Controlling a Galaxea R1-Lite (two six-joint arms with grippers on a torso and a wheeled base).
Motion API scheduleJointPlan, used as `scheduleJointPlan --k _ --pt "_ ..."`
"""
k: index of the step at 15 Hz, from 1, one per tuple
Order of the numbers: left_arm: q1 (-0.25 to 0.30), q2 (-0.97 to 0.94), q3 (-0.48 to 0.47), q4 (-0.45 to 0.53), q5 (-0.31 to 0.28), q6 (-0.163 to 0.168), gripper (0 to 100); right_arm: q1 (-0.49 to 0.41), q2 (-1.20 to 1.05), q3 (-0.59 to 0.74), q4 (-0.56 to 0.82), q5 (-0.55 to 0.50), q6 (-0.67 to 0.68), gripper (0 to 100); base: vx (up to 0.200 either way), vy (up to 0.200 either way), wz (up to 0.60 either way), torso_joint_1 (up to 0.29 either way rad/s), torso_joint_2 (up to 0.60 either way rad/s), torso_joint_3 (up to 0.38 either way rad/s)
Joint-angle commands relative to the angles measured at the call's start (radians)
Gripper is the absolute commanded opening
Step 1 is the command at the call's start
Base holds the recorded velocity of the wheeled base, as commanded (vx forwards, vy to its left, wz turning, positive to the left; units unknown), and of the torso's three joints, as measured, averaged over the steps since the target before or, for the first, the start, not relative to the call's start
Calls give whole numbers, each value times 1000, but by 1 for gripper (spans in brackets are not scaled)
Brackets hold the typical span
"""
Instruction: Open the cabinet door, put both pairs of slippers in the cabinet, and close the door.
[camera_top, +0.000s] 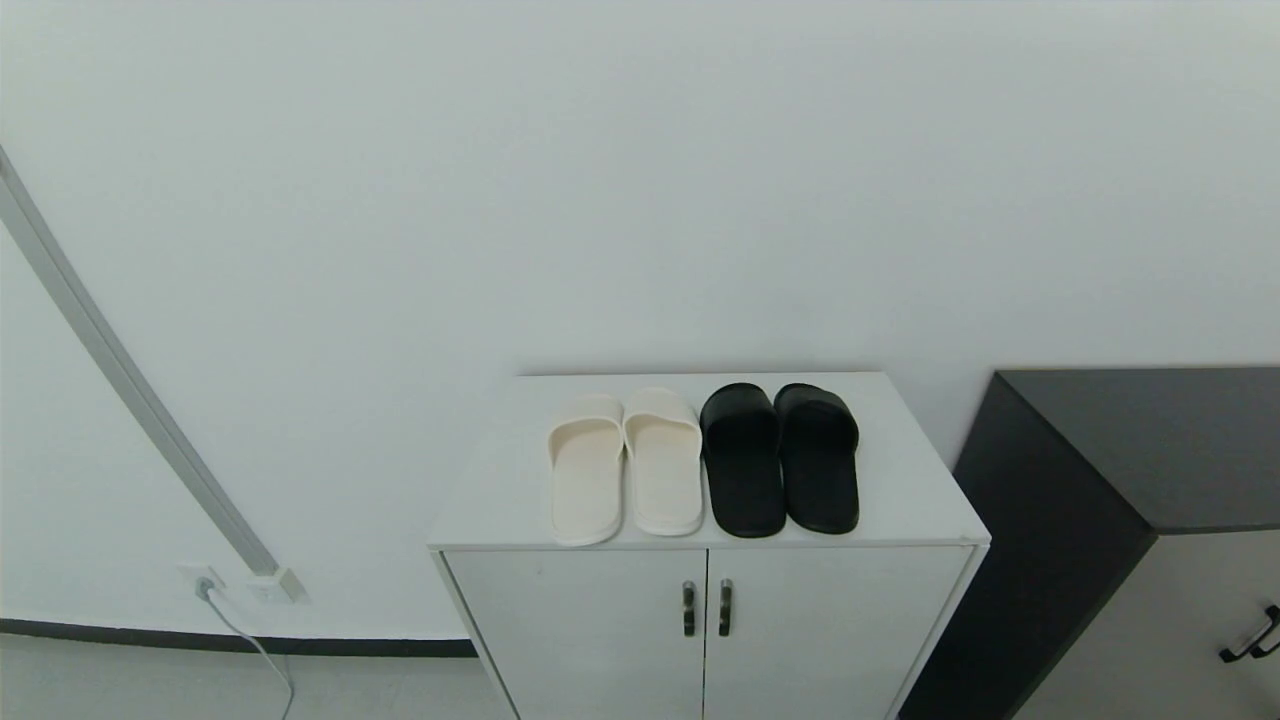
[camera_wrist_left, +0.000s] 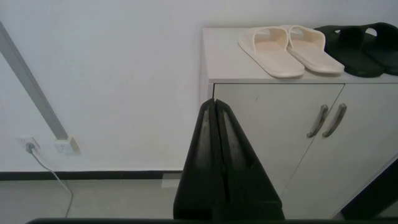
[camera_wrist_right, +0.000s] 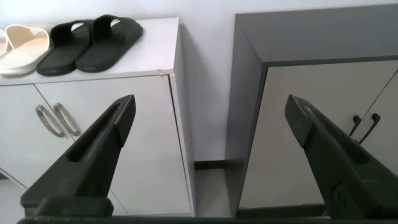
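Note:
A white cabinet (camera_top: 600, 630) stands against the wall, both doors shut, with two metal handles (camera_top: 706, 607) at the middle seam. On its top lie a cream pair of slippers (camera_top: 625, 465) on the left and a black pair of slippers (camera_top: 780, 458) on the right, side by side. My left gripper (camera_wrist_left: 215, 107) is shut with nothing in it, held off the cabinet's left front corner (camera_wrist_left: 211, 87). My right gripper (camera_wrist_right: 208, 112) is open and empty, out in front of the cabinet's right side (camera_wrist_right: 180, 124). The cream slippers (camera_wrist_left: 289, 50) and black slippers (camera_wrist_right: 90, 42) also appear from the wrists.
A dark grey cabinet (camera_top: 1120, 500) with black handles (camera_top: 1250, 635) stands close on the right, a narrow gap between the two. On the left wall are a slanted cable duct (camera_top: 120, 370), a socket (camera_top: 200, 578) and a cord (camera_top: 255, 645) running to the floor.

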Motion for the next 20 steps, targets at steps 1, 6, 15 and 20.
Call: scheduleJointPlan --k 1,6,15,20 --pt "0 1 0 0 1 0 0 6 130 -219 -6 0 96 100 0 0 0 0 0 0" --pt "0 1 0 -2 1 0 0 40 555 -86 -170 122 26 100 0 0 0 0 0 0" --pt "0 1 0 0 1 1 0 681 1080 -457 -258 -324 320 100 0 0 0 0 0 0" --pt "0 1 0 0 -1 3 0 813 1479 -535 -583 -531 362 100 0 0 0 0 0 0"
